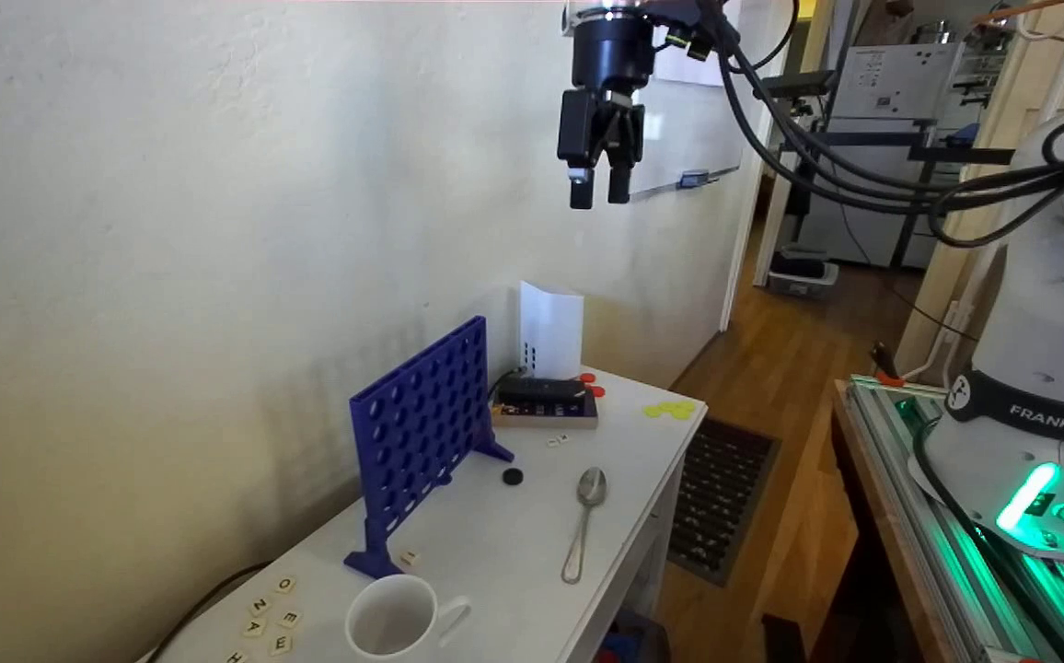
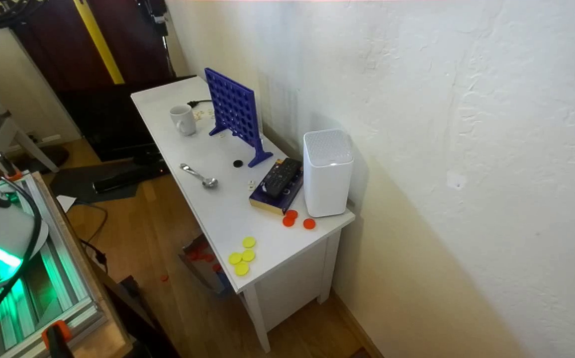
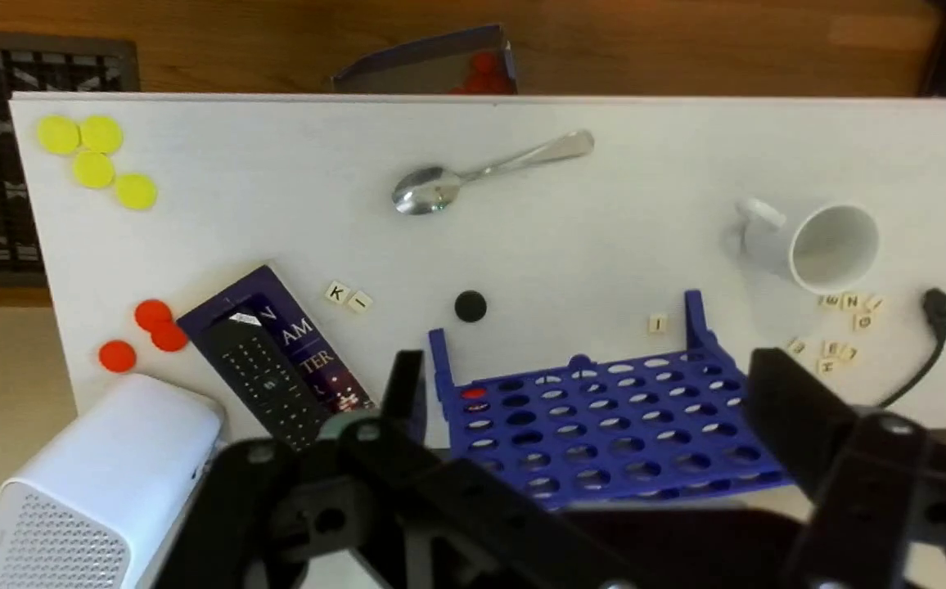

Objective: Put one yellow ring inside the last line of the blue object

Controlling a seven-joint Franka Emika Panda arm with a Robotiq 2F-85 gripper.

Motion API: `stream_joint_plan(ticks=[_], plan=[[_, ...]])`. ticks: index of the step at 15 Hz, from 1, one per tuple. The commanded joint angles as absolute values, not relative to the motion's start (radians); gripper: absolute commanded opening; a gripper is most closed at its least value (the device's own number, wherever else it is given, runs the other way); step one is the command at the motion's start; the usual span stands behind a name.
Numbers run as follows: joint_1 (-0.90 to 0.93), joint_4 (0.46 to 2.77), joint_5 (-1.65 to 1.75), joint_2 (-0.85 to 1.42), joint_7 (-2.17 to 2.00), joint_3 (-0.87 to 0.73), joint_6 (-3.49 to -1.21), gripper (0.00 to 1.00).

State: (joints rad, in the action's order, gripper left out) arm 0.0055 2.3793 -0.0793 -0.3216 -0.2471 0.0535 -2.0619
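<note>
appears to be a room in a home, fitted with lab equipment. domestic evidence: below the gripper (image 1: 600, 193), a white table (image 3: 645, 180) bearing a mug (image 3: 837, 245), a spoon (image 3: 428, 190), and a book (image 3: 309, 343) with a remote (image 3: 264, 376) on it; lower still, wooden floor (image 3: 686, 53). well beyond the gripper, in an exterior view, a white fridge (image 1: 909, 97) with a paper (image 1: 867, 66) on its door and a metal pot (image 1: 932, 33) on top. lab evidence: behind the gripper, a whiteboard (image 1: 693, 120); lower than the gripper and well apart from it, the arm base (image 1: 1029, 322), lettered "franka", on metal rails (image 1: 896, 451).
</note>
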Motion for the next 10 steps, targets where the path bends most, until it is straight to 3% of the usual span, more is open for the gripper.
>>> stream_joint_plan(ticks=[1,10], plan=[[-0.053,2.348,-0.114,-0.238,-0.292,-0.007,-2.159,1.00],[-0.184,2.386,-0.288,0.002,-0.068,-0.218,-2.456,1.00]])
